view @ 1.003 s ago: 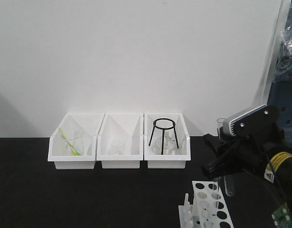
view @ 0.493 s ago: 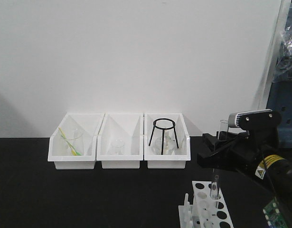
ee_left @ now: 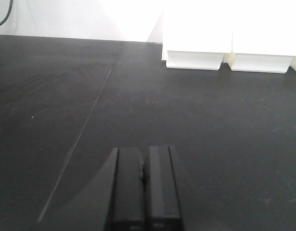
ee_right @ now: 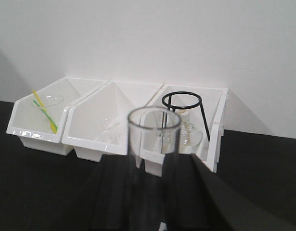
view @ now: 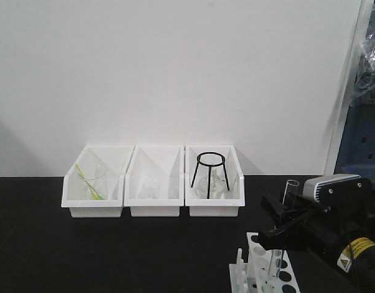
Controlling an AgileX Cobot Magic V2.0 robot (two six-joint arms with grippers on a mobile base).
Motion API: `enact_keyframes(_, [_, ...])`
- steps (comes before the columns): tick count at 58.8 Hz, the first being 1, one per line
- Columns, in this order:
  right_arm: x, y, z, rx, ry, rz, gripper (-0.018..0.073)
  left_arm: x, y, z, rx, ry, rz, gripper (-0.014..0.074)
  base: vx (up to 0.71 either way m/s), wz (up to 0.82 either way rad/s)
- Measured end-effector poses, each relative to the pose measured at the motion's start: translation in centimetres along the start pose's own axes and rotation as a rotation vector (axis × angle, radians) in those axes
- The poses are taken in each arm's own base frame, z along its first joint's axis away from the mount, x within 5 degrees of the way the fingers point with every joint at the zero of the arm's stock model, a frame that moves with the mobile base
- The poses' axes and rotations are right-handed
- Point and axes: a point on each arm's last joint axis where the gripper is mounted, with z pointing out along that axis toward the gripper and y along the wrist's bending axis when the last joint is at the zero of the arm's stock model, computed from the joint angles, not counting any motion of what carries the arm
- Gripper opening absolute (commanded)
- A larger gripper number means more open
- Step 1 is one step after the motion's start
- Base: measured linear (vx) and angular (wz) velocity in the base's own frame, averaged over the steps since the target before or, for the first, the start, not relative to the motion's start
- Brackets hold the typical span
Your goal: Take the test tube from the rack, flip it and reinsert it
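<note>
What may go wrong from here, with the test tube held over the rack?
The test tube leans in the right end effector, so its lower end may catch a hole's edge in the rack and jam or crack. Nothing holds the rack, so a sideways push may shift or tip it.

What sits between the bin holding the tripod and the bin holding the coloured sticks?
A third bin, holding a small clear beaker; the front view shows it.
</note>
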Motion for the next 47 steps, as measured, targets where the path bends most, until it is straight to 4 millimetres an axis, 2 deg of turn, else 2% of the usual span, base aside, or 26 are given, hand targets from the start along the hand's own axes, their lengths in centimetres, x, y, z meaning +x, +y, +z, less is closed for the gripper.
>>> enact_keyframes(22, [-0.2,0.2,0.1,-0.021,-0.033,-0.020,0.0075,0.0,0.0,0.0,0.000,0.000,0.000,-0.0006,0.00,0.00])
enact_keyframes(47, [2.3,0.0,1.9,-0.037,-0.008,-0.065,0.0075,0.0,0.0,0.0,0.000,0.000,0.000,-0.0006,0.00,0.00])
